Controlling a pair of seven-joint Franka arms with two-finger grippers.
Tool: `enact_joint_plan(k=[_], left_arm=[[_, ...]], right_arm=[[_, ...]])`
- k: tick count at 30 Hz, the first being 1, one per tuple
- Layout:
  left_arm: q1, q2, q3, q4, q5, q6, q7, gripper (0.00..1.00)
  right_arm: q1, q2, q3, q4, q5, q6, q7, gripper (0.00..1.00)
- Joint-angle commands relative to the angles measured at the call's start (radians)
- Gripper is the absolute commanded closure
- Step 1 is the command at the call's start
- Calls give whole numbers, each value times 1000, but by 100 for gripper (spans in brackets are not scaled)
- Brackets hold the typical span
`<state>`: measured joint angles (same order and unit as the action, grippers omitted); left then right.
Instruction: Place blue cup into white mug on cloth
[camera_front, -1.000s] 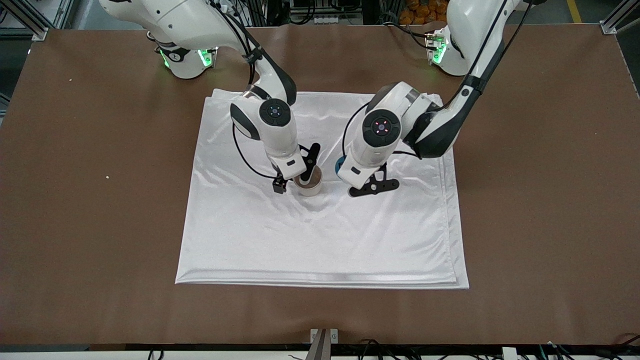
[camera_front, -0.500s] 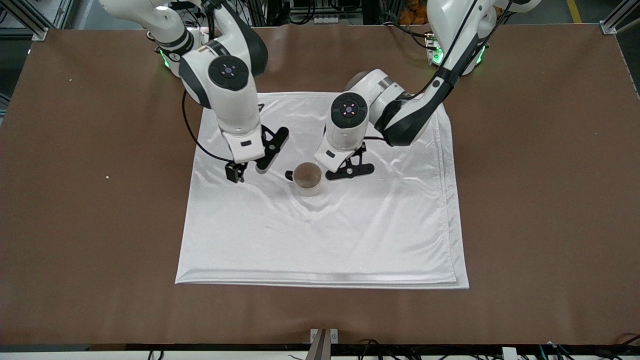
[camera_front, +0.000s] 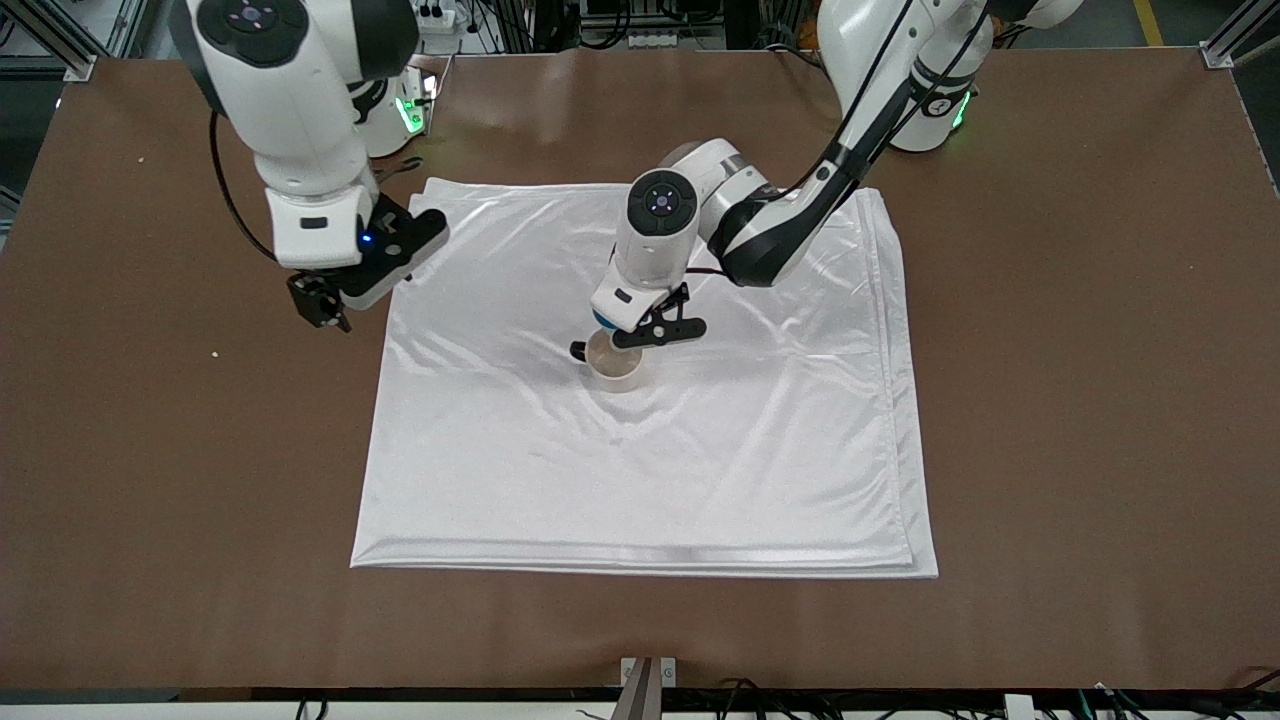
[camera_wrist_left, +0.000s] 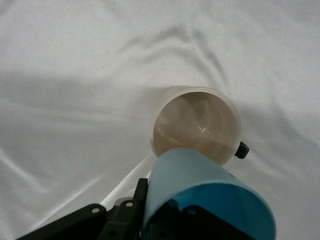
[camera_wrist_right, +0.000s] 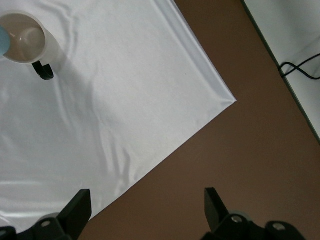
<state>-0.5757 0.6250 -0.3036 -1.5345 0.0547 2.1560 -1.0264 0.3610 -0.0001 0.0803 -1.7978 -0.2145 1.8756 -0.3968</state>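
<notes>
The white mug (camera_front: 617, 368) stands upright in the middle of the cloth (camera_front: 700, 470), its small black handle (camera_front: 577, 350) toward the right arm's end. My left gripper (camera_front: 628, 328) is shut on the blue cup (camera_front: 603, 320), holding it tilted right over the mug's rim. In the left wrist view the blue cup (camera_wrist_left: 200, 192) overlaps the edge of the mug (camera_wrist_left: 197, 120), with one finger (camera_wrist_left: 141, 192) outside its wall. My right gripper (camera_front: 350, 285) hangs open and empty over the cloth's edge at the right arm's end; the right wrist view shows its fingers (camera_wrist_right: 80, 207) wide apart.
The bare brown table (camera_front: 1080, 400) surrounds the cloth. The right wrist view shows a corner of the cloth (camera_wrist_right: 220, 97), the mug (camera_wrist_right: 22, 37) farther off, and brown table (camera_wrist_right: 225, 165) under my gripper.
My right gripper let go of the mug and drew back up toward its base. My left gripper carried the blue cup sideways from beside the mug to over its rim.
</notes>
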Motion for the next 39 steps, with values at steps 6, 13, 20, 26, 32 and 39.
enact_joint_plan(k=[6, 13, 20, 26, 32, 39], left_arm=[[-12, 45, 14, 14, -3, 59, -17, 100], [-10, 64, 15, 14, 25, 104, -20, 100], [-12, 85, 29, 14, 37, 136, -20, 100], [-12, 111, 38, 14, 60, 156, -18, 100], [-10, 119, 37, 14, 65, 165, -20, 100], [-22, 116, 38, 16, 66, 165, -20, 0]], right_arm=[[-132, -54, 1, 14, -2, -56, 32, 0], [-240, -54, 1, 63, 64, -125, 56, 0], [-330, -49, 3, 106, 73, -187, 73, 0], [-379, -41, 3, 139, 75, -205, 81, 0], [-418, -34, 1, 161, 99, -207, 168, 0], [-438, -32, 3, 172, 119, -200, 262, 0]])
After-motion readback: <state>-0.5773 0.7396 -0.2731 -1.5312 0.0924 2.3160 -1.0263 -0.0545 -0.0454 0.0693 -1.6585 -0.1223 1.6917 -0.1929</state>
